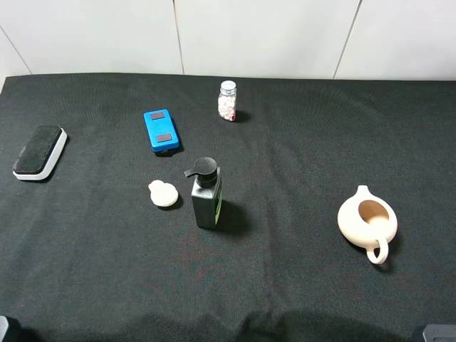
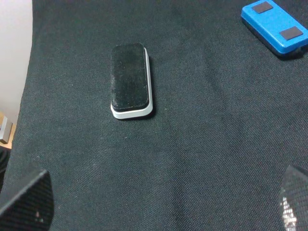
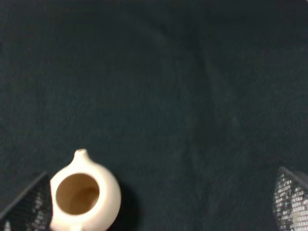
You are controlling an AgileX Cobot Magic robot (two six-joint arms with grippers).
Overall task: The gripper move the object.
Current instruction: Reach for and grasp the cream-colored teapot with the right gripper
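Observation:
The object is a cream-beige round pot (image 1: pixel 367 221) with a loop handle, a small spout and a brownish inside. It stands upright on the black cloth at the right. In the right wrist view the pot (image 3: pixel 85 196) lies just beside one finger (image 3: pixel 26 204), off to one side of the gap. My right gripper (image 3: pixel 159 204) is open and empty, apart from the pot. My left gripper (image 2: pixel 161 204) is open and empty above bare cloth, short of a black-topped eraser (image 2: pixel 131 82). In the high view only slivers of the arms show at the bottom corners.
On the cloth lie the eraser (image 1: pixel 40 152) at far left, a blue box (image 1: pixel 161 130), a pill bottle (image 1: pixel 227 100) at the back, a dark pump bottle (image 1: pixel 206 194) in the middle and a small cream disc (image 1: pixel 164 193) beside it. A white wall stands behind.

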